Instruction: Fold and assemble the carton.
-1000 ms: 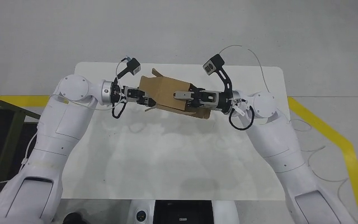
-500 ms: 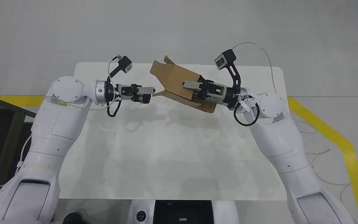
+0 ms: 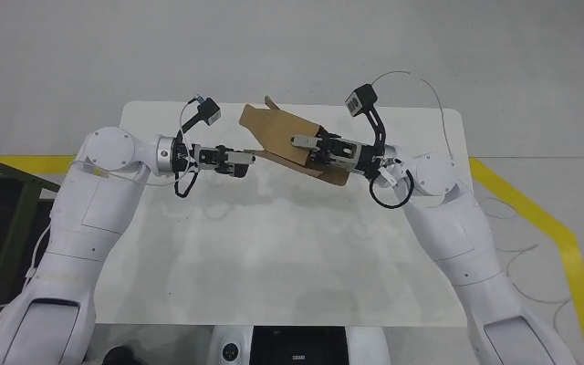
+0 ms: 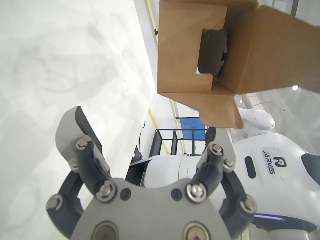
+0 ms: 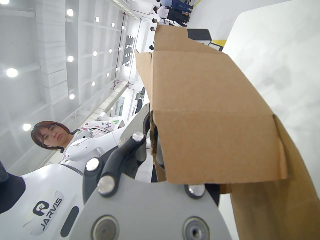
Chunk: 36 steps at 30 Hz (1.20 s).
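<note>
**Half-folded carton (image 3: 290, 151) held aloft above the tabletop (image 3: 274, 265), upper centre of the top view.**
The right claw (image 3: 308, 144) pinches one carton wall, one finger inside, apparently to steady the open end toward the left claw (image 3: 245, 159). The left claw hangs spread and empty just beside a loose flap (image 4: 220, 111), seemingly placed to fold it in.

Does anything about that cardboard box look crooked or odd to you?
Yes. The carton hangs tilted above the table, not resting flat, pinched on one wall by the right gripper. Its end flaps stick out unfolded at different angles. The left gripper is open beside one flap, gripping nothing.
</note>
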### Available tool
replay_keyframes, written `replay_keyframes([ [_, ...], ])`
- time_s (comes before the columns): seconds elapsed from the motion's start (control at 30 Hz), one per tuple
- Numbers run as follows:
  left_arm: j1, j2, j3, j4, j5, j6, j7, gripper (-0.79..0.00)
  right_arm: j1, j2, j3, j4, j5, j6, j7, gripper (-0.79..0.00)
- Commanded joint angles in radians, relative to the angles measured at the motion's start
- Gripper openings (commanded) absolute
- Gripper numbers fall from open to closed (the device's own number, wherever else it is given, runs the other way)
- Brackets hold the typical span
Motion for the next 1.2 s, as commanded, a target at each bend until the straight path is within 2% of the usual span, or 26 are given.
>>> replay_keyframes([
  [0.0,-0.006,0.001,-0.003,0.007,0.0,-0.004,0.001,0.0,-0.002,0.0,-0.006,-0.005,-0.004,0.006,0.013,-0.785],
  [0.2,-0.007,0.001,0.0,0.005,-0.006,-0.011,0.006,0.0,-0.001,-0.004,-0.035,-0.031,-0.009,0.007,0.046,-0.785],
  [0.43,0.009,0.004,0.005,-0.024,-0.016,-0.006,-0.004,0.0,0.005,-0.011,-0.058,-0.038,-0.005,0.003,0.025,-0.785],
  [0.93,0.037,0.017,-0.022,-0.052,-0.02,0.005,-0.002,0.0,-0.009,-0.012,-0.051,-0.035,0.013,0.003,0.026,-0.785],
  [1.17,0.037,0.029,-0.068,-0.019,-0.009,0.008,0.036,0.0,-0.02,0.001,-0.02,-0.023,0.023,0.034,0.113,-0.785],
])
